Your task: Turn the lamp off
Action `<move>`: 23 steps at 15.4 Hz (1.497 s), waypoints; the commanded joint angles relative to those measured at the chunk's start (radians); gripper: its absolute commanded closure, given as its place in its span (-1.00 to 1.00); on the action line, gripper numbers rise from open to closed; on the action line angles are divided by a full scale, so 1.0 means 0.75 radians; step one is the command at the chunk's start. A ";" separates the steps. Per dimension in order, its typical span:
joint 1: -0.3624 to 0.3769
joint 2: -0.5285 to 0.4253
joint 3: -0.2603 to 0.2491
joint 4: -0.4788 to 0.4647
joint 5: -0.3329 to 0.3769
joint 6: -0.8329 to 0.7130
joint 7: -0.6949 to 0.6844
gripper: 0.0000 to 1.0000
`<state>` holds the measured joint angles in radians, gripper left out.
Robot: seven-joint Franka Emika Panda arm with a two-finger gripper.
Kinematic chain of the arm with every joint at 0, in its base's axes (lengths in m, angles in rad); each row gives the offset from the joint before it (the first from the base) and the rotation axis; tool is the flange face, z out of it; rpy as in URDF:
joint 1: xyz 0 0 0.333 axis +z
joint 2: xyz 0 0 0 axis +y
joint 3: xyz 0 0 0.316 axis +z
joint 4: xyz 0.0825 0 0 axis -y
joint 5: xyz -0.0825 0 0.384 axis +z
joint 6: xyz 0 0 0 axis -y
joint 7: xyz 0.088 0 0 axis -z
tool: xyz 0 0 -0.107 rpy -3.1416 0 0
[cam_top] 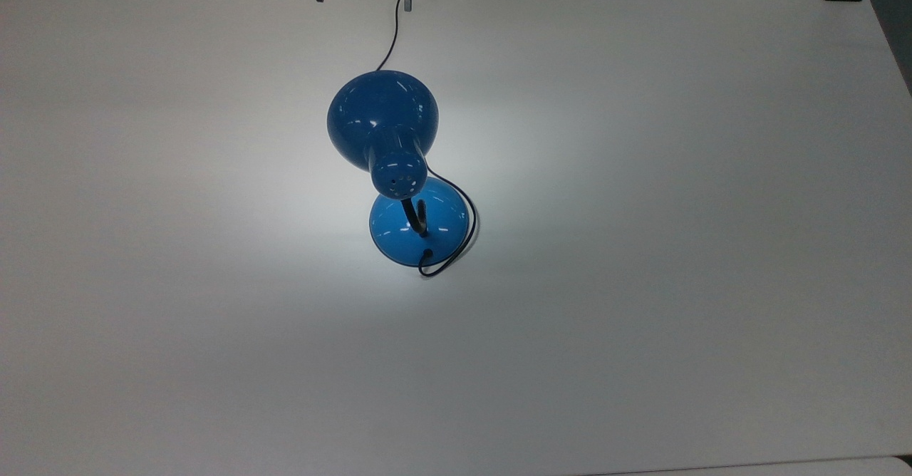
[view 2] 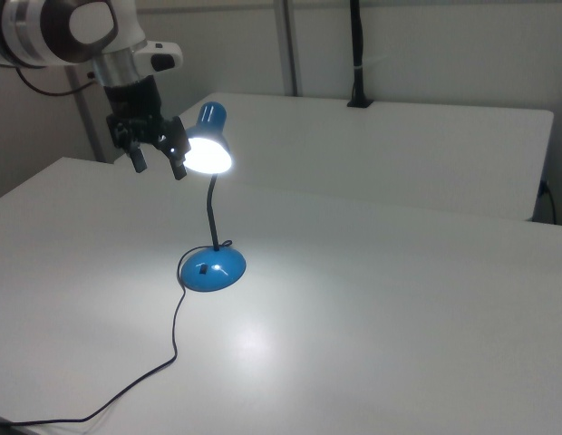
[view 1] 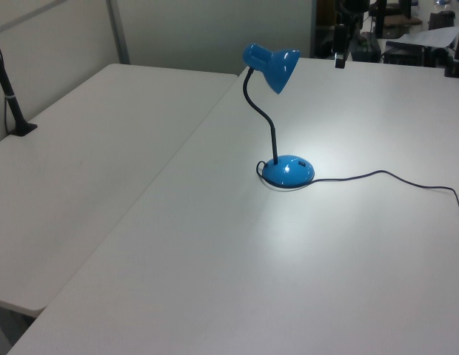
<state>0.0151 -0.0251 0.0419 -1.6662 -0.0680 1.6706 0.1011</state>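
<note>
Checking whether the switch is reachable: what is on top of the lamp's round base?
On the lamp's base stand the black neck and a small dark switch-like mark. In the top view the shade covers the base's far part. The cord curls beside the base.

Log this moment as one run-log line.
lamp: on, lit patch on table | gripper: open, raised beside shade, not touching | switch on base: untouched | cord: trails off the base

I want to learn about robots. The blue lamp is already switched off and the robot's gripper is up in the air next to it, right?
Not quite. The lamp is on: the right view shows its shade glowing and lighting the table. The gripper is indeed up beside it.
</note>
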 commanded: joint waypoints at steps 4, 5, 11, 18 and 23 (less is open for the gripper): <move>0.011 0.015 0.001 0.031 -0.022 -0.053 0.000 -1.00; 0.011 0.015 0.001 0.031 -0.022 -0.053 0.000 -1.00; 0.011 0.015 0.001 0.031 -0.022 -0.051 -0.008 -0.64; 0.013 0.025 0.005 0.027 -0.022 -0.053 -0.053 1.00; 0.011 0.031 0.005 0.031 -0.022 -0.047 -0.055 1.00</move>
<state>0.0154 -0.0110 0.0489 -1.6662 -0.0681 1.6706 0.0800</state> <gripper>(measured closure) 0.991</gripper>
